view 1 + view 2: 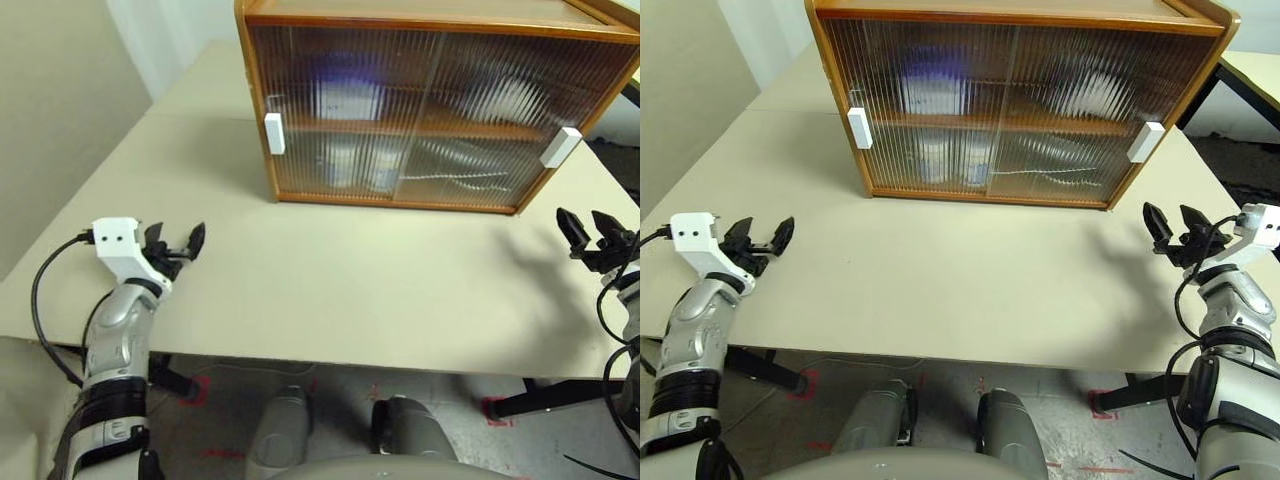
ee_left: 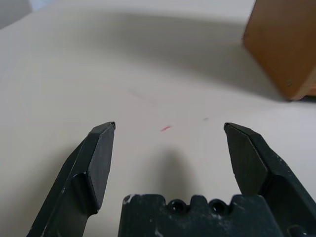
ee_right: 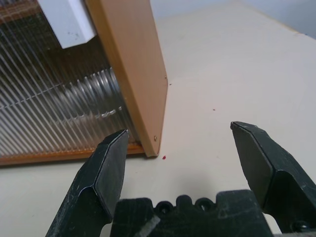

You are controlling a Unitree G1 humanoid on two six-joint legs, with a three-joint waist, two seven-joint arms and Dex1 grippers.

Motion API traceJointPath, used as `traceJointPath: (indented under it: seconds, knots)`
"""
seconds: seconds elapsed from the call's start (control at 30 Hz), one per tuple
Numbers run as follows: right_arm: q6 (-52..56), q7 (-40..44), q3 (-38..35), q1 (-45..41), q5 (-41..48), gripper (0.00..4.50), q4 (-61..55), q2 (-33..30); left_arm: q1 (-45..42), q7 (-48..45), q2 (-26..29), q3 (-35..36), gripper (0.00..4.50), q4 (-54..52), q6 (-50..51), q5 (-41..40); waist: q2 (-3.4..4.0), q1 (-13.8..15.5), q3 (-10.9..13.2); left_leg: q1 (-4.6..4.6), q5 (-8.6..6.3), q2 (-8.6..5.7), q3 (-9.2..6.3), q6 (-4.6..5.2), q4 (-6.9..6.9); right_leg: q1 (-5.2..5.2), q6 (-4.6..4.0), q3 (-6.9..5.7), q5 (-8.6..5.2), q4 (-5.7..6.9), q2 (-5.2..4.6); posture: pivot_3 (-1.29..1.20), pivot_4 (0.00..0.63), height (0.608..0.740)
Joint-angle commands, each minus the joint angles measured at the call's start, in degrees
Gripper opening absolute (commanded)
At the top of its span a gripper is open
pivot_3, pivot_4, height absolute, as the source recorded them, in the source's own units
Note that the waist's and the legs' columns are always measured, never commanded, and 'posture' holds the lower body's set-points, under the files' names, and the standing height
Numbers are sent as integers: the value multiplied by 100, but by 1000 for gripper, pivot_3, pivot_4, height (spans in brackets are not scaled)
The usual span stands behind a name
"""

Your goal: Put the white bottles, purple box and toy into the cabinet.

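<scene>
Standing at the far side of the table [image 1: 940,290], the cabinet [image 1: 1015,100] had both ribbed doors slid shut, its two white handles [image 1: 859,128] at the outer edges of the front. Behind the ribbed panes, blurred shapes showed on both shelves: a purple patch [image 1: 932,92] on the upper shelf toward the cabinet's left, pale white forms [image 1: 945,158] below it, and a shallow silvery curve [image 1: 1065,160] on the lower shelf toward its right. The panes blurred them too much to name each one.

In front of the cabinet the tabletop lay bare from the cabinet's base to the near edge, with open room on both sides.

The left gripper [image 1: 765,238] hung over the table well in front of the cabinet's left corner, its fingers [image 2: 98,158] spread wide, holding and touching nothing. The right gripper [image 1: 1175,228] hung near the cabinet's right front corner, fingers [image 3: 106,173] likewise wide apart and empty, with the corner post and right handle just ahead of them, not in contact.
</scene>
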Motion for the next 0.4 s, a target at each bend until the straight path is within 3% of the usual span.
traceJointPath:
  seconds: [0.03,0.4]
  knots:
    - [-139,-87,-79,26,-43,4461,81,-84,-166,-27,-2,-138,4500,201,-92,138,-1,-34,0,0,0,0,3,0,1,0,-1,2,1,0,0,153,21,740]
    - [-125,-157,-254,205,19,4461,73,-186,-110,-82,-23,-114,4500,125,-59,57,-1,-137,1,2,6,3,2,11,0,0,2,2,1,0,5,127,27,740]
